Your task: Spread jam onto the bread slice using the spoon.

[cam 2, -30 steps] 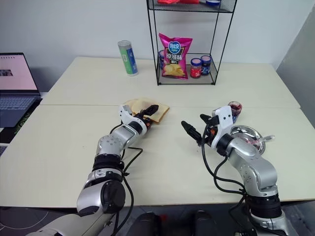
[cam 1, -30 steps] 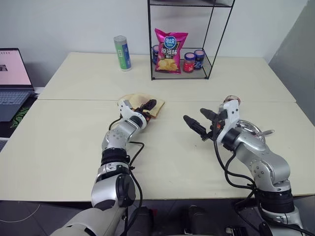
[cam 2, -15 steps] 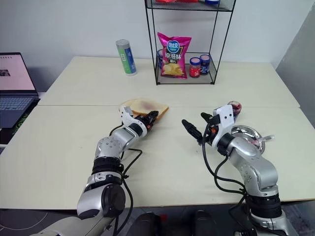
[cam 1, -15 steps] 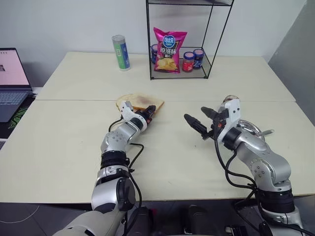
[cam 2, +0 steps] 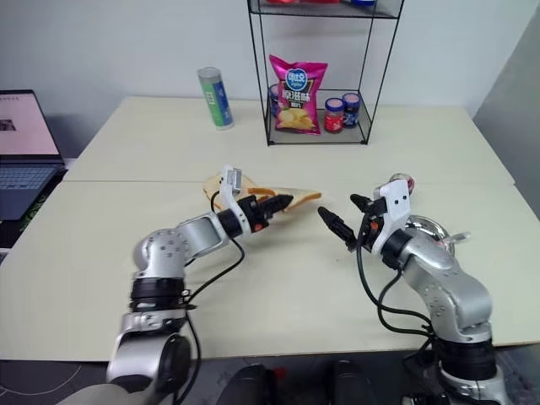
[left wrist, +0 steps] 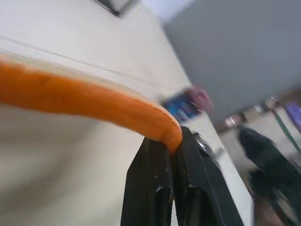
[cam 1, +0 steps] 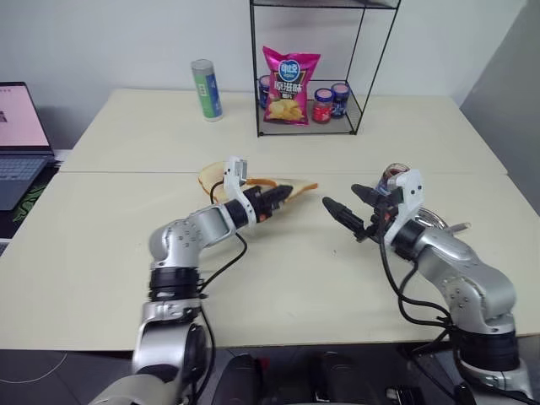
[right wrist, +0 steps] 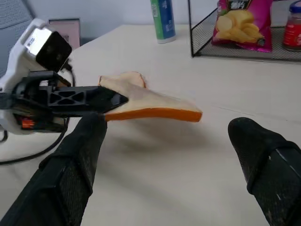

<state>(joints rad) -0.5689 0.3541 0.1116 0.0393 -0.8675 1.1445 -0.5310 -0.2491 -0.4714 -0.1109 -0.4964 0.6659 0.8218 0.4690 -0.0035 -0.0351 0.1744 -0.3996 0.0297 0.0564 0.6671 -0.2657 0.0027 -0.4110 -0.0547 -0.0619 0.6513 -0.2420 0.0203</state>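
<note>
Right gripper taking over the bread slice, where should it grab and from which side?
Probably the free crust edge of the bread slice, approached from the right. The left gripper pinches the opposite edge and holds it level above the table, so that edge faces the open right gripper.

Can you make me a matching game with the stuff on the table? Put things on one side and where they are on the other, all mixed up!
Things:
1. bread slice
2. chip bag
3. green can
4. laptop

Places:
A. inside the wire rack
B. at the far left edge
C. pinched in the left tool, lifted off the table
D. standing alone left of the rack

Pairs: 1-C, 2-A, 3-D, 4-B
</note>
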